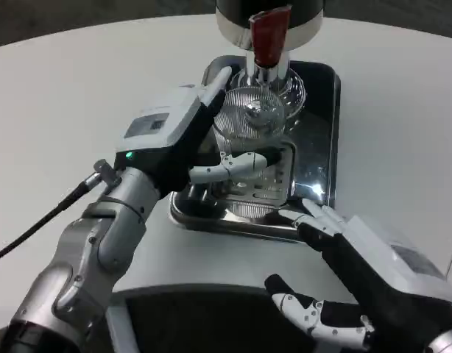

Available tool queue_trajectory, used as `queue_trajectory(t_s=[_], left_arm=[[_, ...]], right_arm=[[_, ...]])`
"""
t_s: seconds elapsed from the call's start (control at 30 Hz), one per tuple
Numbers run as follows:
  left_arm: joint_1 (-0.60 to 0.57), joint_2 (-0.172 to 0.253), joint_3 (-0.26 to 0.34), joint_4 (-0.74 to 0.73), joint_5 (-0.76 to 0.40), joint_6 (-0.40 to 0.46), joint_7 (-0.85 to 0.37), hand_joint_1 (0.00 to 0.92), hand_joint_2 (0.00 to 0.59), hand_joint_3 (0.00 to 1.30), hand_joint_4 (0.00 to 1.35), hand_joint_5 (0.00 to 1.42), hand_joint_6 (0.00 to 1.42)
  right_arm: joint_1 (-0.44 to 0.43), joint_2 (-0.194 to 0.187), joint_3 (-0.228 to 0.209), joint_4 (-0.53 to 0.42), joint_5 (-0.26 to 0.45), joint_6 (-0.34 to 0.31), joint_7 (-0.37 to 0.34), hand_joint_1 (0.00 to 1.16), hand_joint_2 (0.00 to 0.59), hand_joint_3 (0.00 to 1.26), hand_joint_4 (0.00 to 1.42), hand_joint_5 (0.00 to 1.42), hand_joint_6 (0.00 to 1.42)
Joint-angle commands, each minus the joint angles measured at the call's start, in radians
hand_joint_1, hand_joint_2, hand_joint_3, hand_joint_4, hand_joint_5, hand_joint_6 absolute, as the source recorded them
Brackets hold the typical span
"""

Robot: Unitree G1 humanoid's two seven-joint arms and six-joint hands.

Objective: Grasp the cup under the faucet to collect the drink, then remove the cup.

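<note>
A clear ribbed glass cup (249, 121) stands on the shiny metal drip tray (318, 140), right under the chrome faucet (269, 73) with its red tap handle (268, 33). My left hand (183, 140) is open at the cup's left side, fingers spread, not gripping it. My right hand (358, 279) hovers low at the front right, fingers spread and holding nothing, just in front of the tray's near edge.
The black and chrome dispenser body (269, 13) rises at the top behind the tray. A black cable (42, 220) runs from my left wrist to the left edge. White table (79, 95) surface lies to the left and right of the tray.
</note>
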Motion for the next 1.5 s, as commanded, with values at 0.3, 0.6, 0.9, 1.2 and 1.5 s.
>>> queue_trajectory(t_s=[0.3, 0.6, 0.9, 1.2, 1.5], left_arm=[[0.018, -0.009, -0.017, 0.013, -0.029, -0.017, -0.039, 0.107, 0.067, 0.00, 0.00, 0.07, 0.02], [0.022, -0.009, -0.021, 0.006, -0.042, -0.027, -0.043, 0.110, 0.072, 0.00, 0.00, 0.06, 0.01], [0.057, -0.016, 0.001, -0.053, -0.058, -0.017, -0.029, 0.111, 0.072, 0.00, 0.00, 0.06, 0.01], [0.105, -0.015, 0.036, -0.148, -0.033, 0.032, 0.000, 0.075, 0.034, 0.01, 0.00, 0.08, 0.02], [0.138, -0.007, 0.053, -0.220, -0.020, 0.084, -0.006, 0.047, 0.021, 0.01, 0.00, 0.06, 0.03]], right_arm=[[0.015, 0.003, -0.003, -0.007, 0.021, 0.008, -0.021, 0.60, 0.442, 0.17, 0.02, 0.00, 0.00], [0.023, 0.000, -0.005, -0.011, 0.024, 0.009, -0.024, 0.60, 0.442, 0.18, 0.02, 0.00, 0.00], [0.032, 0.000, -0.003, -0.014, 0.024, 0.008, -0.029, 0.60, 0.442, 0.18, 0.02, 0.00, 0.00], [0.032, 0.003, 0.005, -0.012, 0.021, 0.006, -0.033, 0.60, 0.445, 0.18, 0.02, 0.00, 0.00], [0.040, 0.005, 0.011, -0.016, 0.017, 0.007, -0.038, 0.59, 0.452, 0.18, 0.02, 0.00, 0.00]])
